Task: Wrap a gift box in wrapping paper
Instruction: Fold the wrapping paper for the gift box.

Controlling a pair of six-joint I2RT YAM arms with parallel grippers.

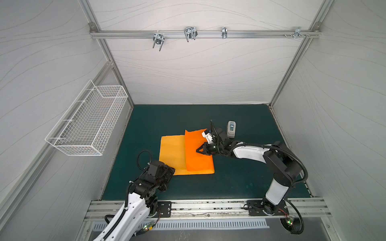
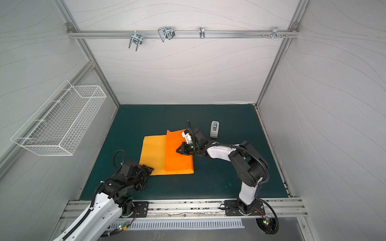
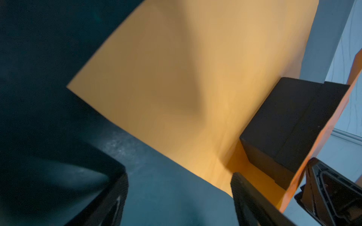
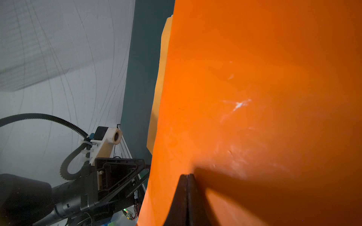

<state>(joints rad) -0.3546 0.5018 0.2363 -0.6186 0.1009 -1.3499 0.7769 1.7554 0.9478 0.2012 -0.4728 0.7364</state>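
Gift box (image 3: 290,125) sits on the wrapping paper (image 1: 173,154) just ahead of the left tool (image 3: 179,182), whose jaws stand apart. Beyond the box, the paper's raised orange flap meets the right tool (image 1: 197,150), tips pressed together, above the table (image 1: 229,177).

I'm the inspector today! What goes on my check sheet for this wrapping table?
Surface: dark green mat, no spills seen.
Job's things: wrapping paper lies on the mat, one side folded over the gift box, hidden in top views.
Clutter: tape dispenser, apart from the paper.
Grippers: right gripper shut, tip on the folded flap; left gripper open at the paper's near edge, holding nothing.
Cables: black cables loop along both arms.
Surroundings: wire basket on side wall, hooks on back rail.
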